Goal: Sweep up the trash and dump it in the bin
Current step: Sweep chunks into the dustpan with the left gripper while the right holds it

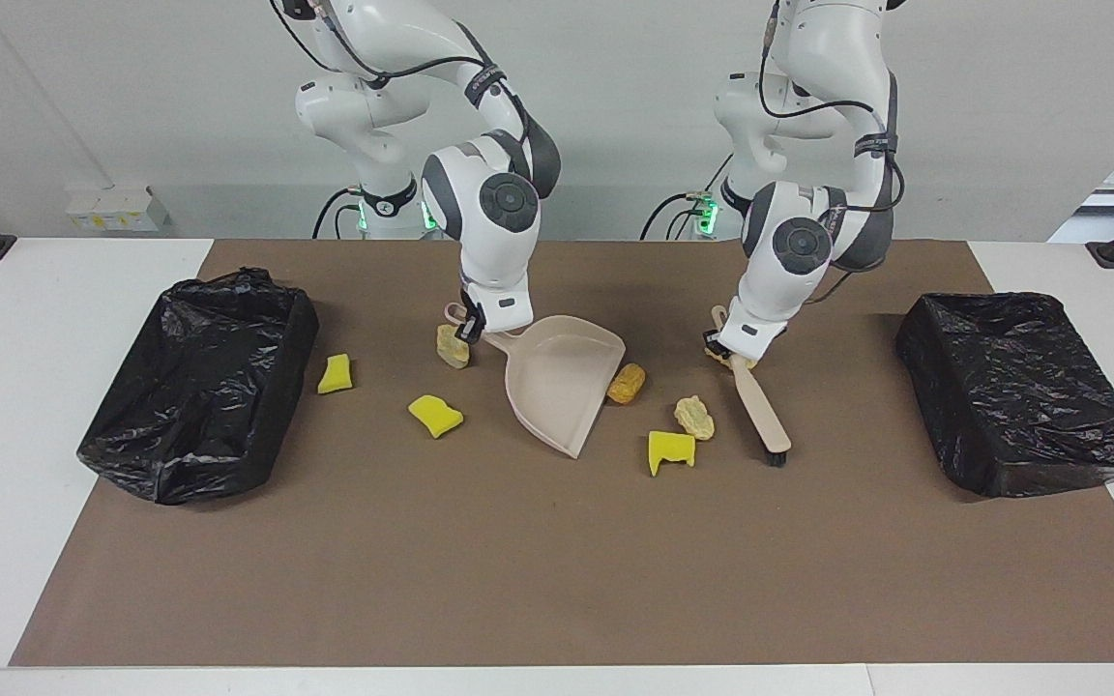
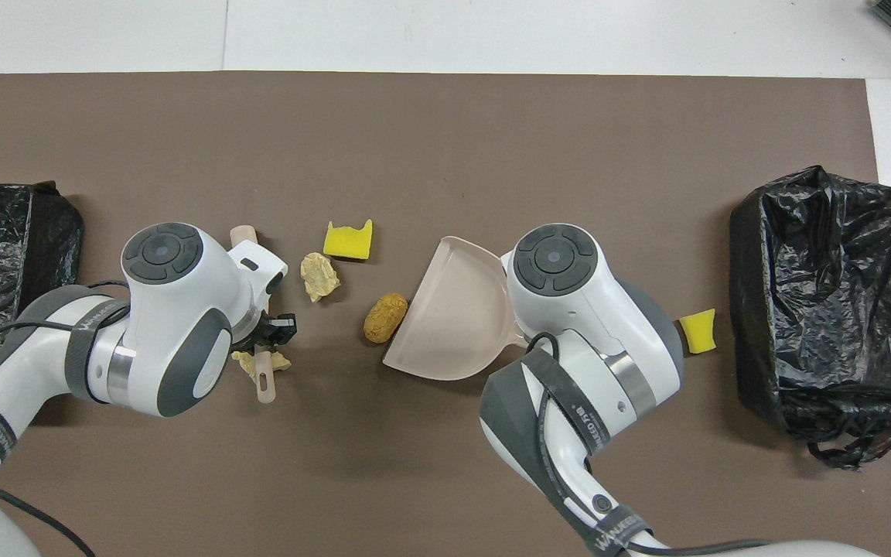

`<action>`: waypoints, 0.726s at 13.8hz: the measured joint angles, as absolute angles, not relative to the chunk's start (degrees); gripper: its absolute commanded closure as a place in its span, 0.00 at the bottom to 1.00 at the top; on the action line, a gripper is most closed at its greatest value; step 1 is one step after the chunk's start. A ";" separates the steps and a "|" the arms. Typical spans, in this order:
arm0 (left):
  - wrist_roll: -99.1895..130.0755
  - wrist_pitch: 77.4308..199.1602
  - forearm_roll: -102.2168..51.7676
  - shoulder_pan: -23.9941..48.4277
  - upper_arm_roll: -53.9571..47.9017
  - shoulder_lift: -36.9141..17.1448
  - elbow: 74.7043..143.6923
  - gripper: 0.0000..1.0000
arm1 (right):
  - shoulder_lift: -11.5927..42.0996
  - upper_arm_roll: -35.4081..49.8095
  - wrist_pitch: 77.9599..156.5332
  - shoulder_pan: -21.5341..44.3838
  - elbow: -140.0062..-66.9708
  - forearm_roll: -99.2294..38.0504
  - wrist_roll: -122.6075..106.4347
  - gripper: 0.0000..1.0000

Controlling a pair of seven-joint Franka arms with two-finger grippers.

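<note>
My right gripper [image 1: 467, 332] is shut on the handle of the beige dustpan [image 1: 562, 382], whose mouth rests on the mat against a tan lump of trash [image 1: 626, 383]. My left gripper [image 1: 723, 346] is shut on the beige brush [image 1: 760, 406], bristles down on the mat beside a beige lump [image 1: 694, 417] and a yellow sponge [image 1: 670, 450]. Another beige lump [image 2: 260, 361] lies under the brush handle, mostly hidden. More trash lies toward the right arm's end: a beige lump [image 1: 452, 346] by the dustpan handle and two yellow sponges [image 1: 435, 415] [image 1: 335, 373].
Two bins lined with black bags stand on the brown mat [image 1: 557, 561], one at the right arm's end [image 1: 199, 387], one at the left arm's end [image 1: 1021, 391]. White table surface [image 1: 35, 387] borders the mat.
</note>
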State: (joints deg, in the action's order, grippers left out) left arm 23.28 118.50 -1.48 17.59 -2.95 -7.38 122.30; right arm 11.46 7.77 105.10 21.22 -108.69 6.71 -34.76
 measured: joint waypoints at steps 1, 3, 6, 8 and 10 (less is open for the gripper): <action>21.14 118.99 -1.89 18.23 -3.02 -7.64 122.07 1.00 | 11.61 7.77 105.88 21.22 -108.70 6.71 -36.40 1.00; 18.18 119.38 -3.85 20.22 -3.06 -7.78 121.95 1.00 | 12.20 7.78 106.49 21.32 -108.69 6.71 -38.95 1.00; 16.88 119.43 -6.72 24.59 -3.12 -7.78 121.91 1.00 | 12.81 7.81 106.59 22.48 -108.49 6.71 -39.36 1.00; 16.86 119.32 -7.67 28.43 -3.20 -7.69 121.92 1.00 | 12.82 7.81 106.34 22.86 -108.47 6.71 -39.36 1.00; 16.91 118.42 -9.08 31.84 -3.24 -7.41 121.91 1.00 | 12.83 7.80 105.71 22.85 -108.47 6.74 -39.36 1.00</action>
State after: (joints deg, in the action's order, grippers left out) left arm 16.91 118.42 -9.08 31.84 -3.24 -7.41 121.91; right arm 12.83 7.80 105.71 22.85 -108.47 6.74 -39.36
